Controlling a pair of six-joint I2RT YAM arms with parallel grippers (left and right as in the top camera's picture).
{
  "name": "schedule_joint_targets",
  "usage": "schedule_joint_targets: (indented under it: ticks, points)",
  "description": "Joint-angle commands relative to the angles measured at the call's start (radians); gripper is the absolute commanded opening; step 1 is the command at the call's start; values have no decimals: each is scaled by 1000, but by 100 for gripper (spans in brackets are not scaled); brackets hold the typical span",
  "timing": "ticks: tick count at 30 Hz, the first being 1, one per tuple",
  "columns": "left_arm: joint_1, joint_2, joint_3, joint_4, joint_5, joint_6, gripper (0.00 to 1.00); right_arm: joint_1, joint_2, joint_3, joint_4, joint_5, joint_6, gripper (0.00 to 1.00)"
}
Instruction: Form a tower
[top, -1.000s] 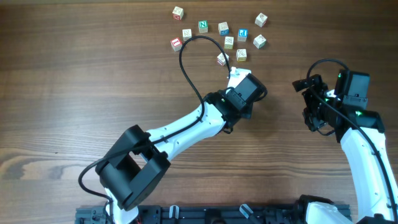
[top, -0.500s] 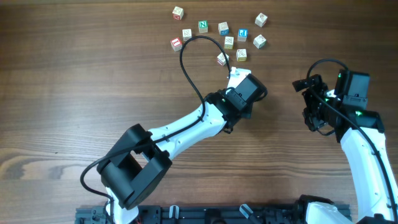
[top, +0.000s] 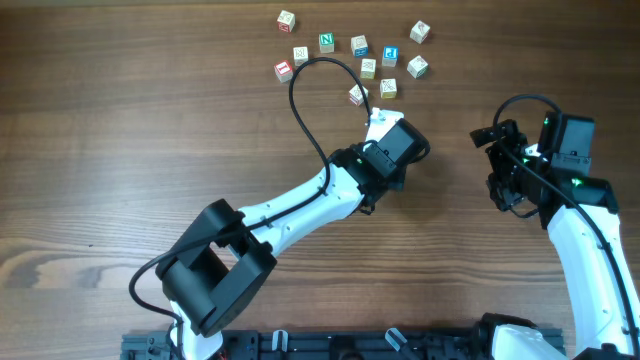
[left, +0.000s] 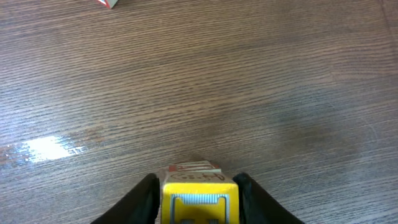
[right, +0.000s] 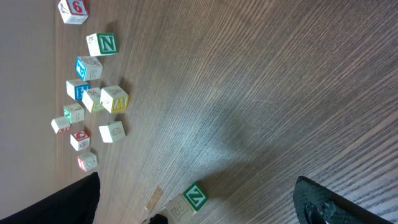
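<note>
Wooden table (top: 120, 120), dark brown and grained, fills every view. The left arm (top: 300, 205), white with black joints, reaches diagonally across it, and a black cable (top: 300, 85) loops up from its wrist. The right arm (top: 585, 250) is bent well off to the side.

The right gripper (top: 500, 168) has its fingers spread wide. Nothing is held between them.

The left gripper (left: 196, 180) has the tower (left: 199, 202) right between its fingertips. One dark finger (left: 144, 200) stands close on each side of the top cube. Whether they press the cube or stand just clear of it cannot be told. The cube turns a yellow face to the wrist camera and a red-printed face beyond that. How many cubes are stacked under it is hidden from this angle. From overhead, the tower is hidden beneath the left gripper.

Loose letter cubes (top: 359, 45) lie scattered farther ahead of the left gripper, past the tower, and well apart from the right gripper. Among them are a green N cube (top: 326, 42) and a blue-lettered cube (top: 391, 53).
</note>
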Motion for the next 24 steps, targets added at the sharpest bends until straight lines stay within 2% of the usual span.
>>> schedule_joint_targets:
  ticks: [1, 10, 12, 13, 16, 17, 18, 20, 24]
  points:
    - [3, 14, 14, 6, -17, 8, 47, 2, 9, 12, 2, 6, 8, 100]
    - [3, 13, 15, 6, -16, 8, 65, 2, 9, 12, 2, 6, 8, 100]
    - [3, 13, 15, 6, -16, 8, 75, 2, 9, 12, 2, 6, 8, 100]
    - [3, 13, 15, 6, -16, 8, 84, 2, 9, 12, 2, 6, 8, 100]
    - [9, 10, 39, -7, -15, 17, 92, 2, 9, 12, 2, 6, 8, 100]
    - [13, 9, 58, -21, 1, 55, 95, 2, 9, 12, 2, 6, 8, 100]
    - [21, 7, 100, -52, 24, 89, 99, 2, 9, 12, 2, 6, 8, 100]
    - [41, 7, 180, -143, 57, 91, 100, 2, 9, 12, 2, 6, 7, 100]
    - [170, 7, 370, -381, 318, 91, 99, 2, 9, 12, 2, 6, 8, 100]
